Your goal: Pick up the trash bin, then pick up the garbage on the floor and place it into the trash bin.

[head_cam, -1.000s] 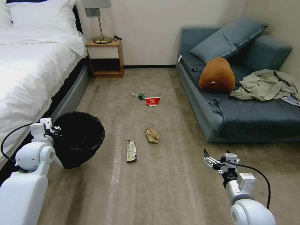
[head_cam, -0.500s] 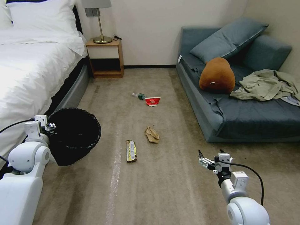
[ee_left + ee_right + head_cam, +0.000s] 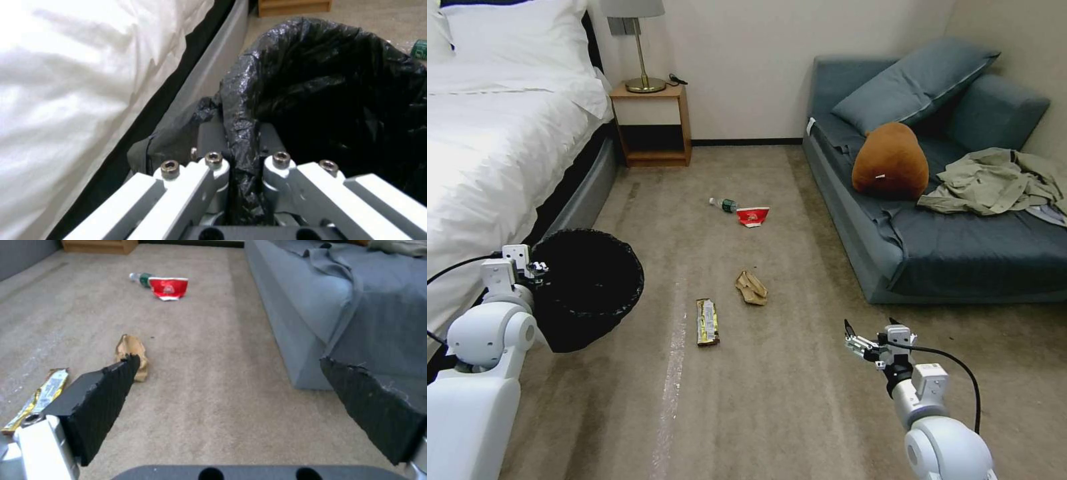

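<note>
I have the left gripper (image 3: 534, 269) pinched tight on the rim of the trash bin (image 3: 587, 287). In the left wrist view the two fingers (image 3: 212, 140) press together with a fold of the crinkly black bag (image 3: 240, 146) squeezed between them, and the bin's dark mouth opens just beyond the jaws. The bin hangs tilted from that grip, close beside the bed (image 3: 487, 153), whose white sheet and dark base run along the outer side of the jaws.

My right gripper (image 3: 860, 340) hovers above the carpet (image 3: 774, 400) with its jaws spread wide and nothing between them. In the right wrist view both black pads (image 3: 102, 396) frame open floor. The garbage lies ahead of those jaws: the crumpled tan paper (image 3: 131, 353) is nearest, just past the tip of the pad toward the bin, and the long gold-brown wrapper (image 3: 40, 395) sits outside that same pad, on the bin's side. Farther ahead, well apart from the jaws, the crushed red-and-white carton (image 3: 169, 288) touches or nearly touches the small bottle with the green label (image 3: 141, 277). The blue sofa (image 3: 311, 306) runs along the outer side of the other pad. All four pieces rest on the carpet, apart from the bin.
</note>
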You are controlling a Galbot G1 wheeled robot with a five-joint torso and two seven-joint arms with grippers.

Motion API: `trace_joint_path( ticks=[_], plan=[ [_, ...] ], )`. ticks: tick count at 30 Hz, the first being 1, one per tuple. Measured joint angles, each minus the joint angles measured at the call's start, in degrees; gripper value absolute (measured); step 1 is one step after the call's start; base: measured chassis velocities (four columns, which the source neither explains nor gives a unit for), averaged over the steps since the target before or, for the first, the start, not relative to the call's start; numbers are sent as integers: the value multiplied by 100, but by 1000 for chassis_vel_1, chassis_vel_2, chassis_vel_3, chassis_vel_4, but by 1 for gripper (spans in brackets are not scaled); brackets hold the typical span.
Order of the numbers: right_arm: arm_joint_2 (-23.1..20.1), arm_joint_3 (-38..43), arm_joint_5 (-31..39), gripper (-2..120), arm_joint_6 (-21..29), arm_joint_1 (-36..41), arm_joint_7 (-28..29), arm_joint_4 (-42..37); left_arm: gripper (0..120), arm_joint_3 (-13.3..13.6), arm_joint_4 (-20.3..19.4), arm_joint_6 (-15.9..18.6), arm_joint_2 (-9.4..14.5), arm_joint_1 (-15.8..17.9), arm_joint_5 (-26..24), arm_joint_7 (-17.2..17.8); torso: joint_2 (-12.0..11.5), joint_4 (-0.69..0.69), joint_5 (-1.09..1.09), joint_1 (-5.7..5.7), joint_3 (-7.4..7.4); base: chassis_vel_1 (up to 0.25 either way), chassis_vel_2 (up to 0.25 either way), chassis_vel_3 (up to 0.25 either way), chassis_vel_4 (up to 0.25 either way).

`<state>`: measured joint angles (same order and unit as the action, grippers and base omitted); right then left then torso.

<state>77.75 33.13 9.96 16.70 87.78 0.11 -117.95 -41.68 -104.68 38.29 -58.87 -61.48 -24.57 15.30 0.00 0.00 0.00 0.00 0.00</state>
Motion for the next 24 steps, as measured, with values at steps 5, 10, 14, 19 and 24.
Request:
trace_joint_path(
  ticks=[5, 10, 14, 19, 24],
  plan=[
    [4, -30, -29, 100, -18, -13, -40, 49, 4, 0, 0, 2, -9, 0, 4, 1, 0, 0, 0, 0, 0, 0, 0, 0, 0],
    [27, -70, -90, 100, -76, 2, -87, 101, 4, -11, 19, 2, -12, -8, 16, 1, 0, 0, 0, 0, 0, 0, 0, 0, 0],
    [30, -77, -107, 100, -97, 2, -111, 125, 4, -13, 46, 0, -17, -10, 28, -1, 0, 0, 0, 0, 0, 0, 0, 0, 0],
    [34, -77, -114, 100, -122, -7, -132, 159, 4, -10, 71, -4, -19, 1, 28, -3, 0, 0, 0, 0, 0, 0, 0, 0, 0],
    [36, -81, -122, 100, -140, -7, -142, 166, 4, 6, 78, -4, -16, 21, 22, -6, 0, 0, 0, 0, 0, 0, 0, 0, 0]
  ],
)
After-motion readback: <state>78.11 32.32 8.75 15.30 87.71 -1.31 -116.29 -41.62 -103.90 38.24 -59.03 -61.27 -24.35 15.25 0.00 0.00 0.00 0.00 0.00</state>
